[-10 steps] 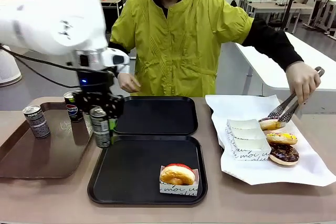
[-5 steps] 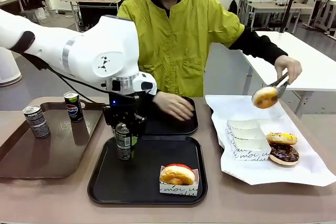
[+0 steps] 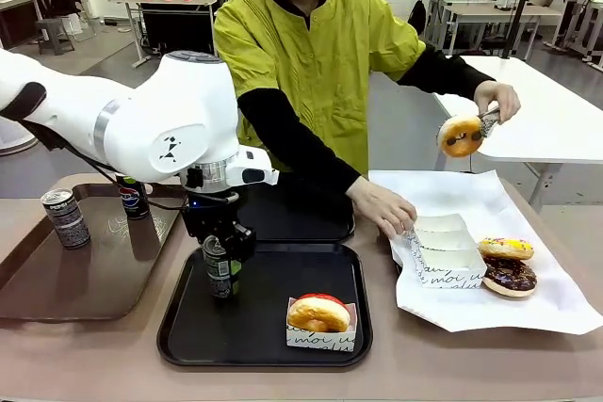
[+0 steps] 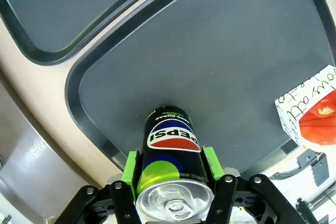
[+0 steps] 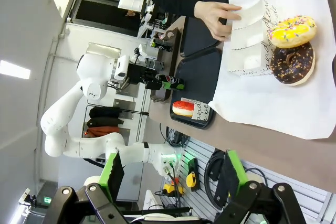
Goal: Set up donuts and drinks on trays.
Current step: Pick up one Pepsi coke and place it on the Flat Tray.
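Our left tool (image 4: pixel 171 165) is clamped on a slim dark soda can (image 4: pixel 172 139) with a silver top and a Pepsi label, its green pads pressed to either side just under the rim. The can is upright below the tool, at the left part of the nearer black rectangular plastic tray (image 3: pixel 268 313); we cannot tell whether its base touches the tray floor. To the tool's right on that tray sits a red-iced donut (image 3: pixel 319 313) in a white paper holder with black script. Just beyond the tool lies the second black tray (image 3: pixel 292 218). To its left, a brown tray (image 3: pixel 57 289) carries two more cans (image 3: pixel 66 217). Well off to its right, a person's hand (image 3: pixel 384 206) rests on empty white paper holders (image 3: pixel 443 249), near a yellow-iced donut (image 3: pixel 505 249) and a chocolate-iced donut (image 3: pixel 510 274). Our right tool (image 5: pixel 171 177) stands wide open, gripping nothing, well apart from the bench (image 3: pixel 471 364).
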Motion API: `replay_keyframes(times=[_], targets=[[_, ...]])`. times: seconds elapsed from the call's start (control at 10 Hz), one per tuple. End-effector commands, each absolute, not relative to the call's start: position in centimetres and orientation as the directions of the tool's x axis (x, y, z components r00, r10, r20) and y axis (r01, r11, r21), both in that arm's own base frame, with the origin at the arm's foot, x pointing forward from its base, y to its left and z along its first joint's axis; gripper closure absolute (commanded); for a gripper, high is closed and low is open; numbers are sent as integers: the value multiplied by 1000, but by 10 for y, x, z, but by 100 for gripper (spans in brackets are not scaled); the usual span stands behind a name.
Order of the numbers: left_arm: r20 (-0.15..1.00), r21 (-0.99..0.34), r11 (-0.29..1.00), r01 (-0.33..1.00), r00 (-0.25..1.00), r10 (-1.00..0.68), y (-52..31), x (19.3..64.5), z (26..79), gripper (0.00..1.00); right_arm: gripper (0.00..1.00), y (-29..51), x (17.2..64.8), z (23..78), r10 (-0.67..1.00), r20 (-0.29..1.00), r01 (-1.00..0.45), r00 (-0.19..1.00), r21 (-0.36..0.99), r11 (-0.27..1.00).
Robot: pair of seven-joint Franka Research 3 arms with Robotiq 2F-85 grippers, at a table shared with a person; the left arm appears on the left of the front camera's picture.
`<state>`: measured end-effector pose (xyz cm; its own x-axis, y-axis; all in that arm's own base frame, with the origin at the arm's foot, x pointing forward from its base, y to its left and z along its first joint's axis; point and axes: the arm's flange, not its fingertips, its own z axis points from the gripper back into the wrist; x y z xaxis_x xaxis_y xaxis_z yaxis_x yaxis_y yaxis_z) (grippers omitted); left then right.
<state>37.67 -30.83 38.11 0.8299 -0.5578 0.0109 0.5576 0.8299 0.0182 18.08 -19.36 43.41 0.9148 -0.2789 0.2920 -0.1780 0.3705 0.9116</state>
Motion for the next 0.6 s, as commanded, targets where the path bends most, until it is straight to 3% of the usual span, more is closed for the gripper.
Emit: replay_keyframes(times=[0.0,0.1,0.2,0.5], targets=[[49,3,824,567,823,-566,-301,370,381,41,0,-195,184,435,-287,312,-201,906,912,357],[45,3,825,565,824,-565,-300,372,379,41,0,-195,184,435,-287,312,-201,906,912,357],[33,-9,833,554,832,-553,-300,373,379,0,0,-195,184,435,-287,312,-201,906,912,357],[32,-30,834,550,835,-550,-300,372,384,0,0,-195,184,435,-287,312,-201,906,912,357]])
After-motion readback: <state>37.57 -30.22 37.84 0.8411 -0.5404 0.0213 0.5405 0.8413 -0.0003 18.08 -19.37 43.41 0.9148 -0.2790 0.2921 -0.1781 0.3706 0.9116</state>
